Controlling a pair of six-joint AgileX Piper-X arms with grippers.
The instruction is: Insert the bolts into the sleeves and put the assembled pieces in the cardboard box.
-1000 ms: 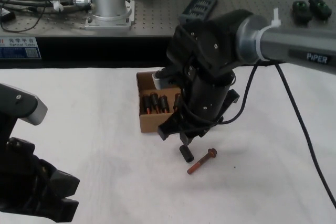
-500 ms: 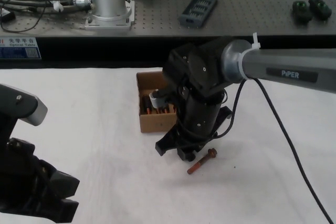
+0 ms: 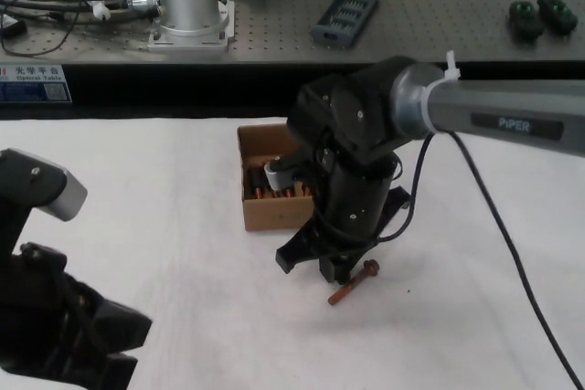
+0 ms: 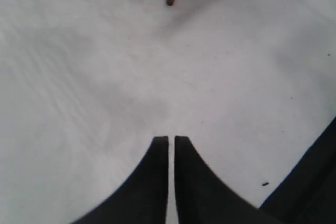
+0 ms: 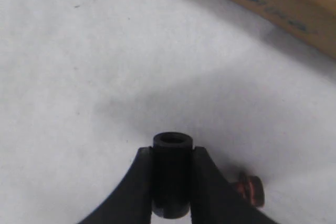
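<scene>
Evidently the right pincer [image 5: 172,153] grips the black sleeve [image 5: 172,179] beside the bolt [image 3: 355,282] near the cardboard box [image 3: 260,216], likely to present its bore for insertion, while the left pincer [image 4: 171,140] hangs closed, empty.

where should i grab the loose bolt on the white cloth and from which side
Probably best to take the bolt by its bare shank, near the middle, straight down from above, fingers either side of its length. It lies flat on the white cloth, and its flanged head sits right by the right gripper, shut on the sleeve.
</scene>
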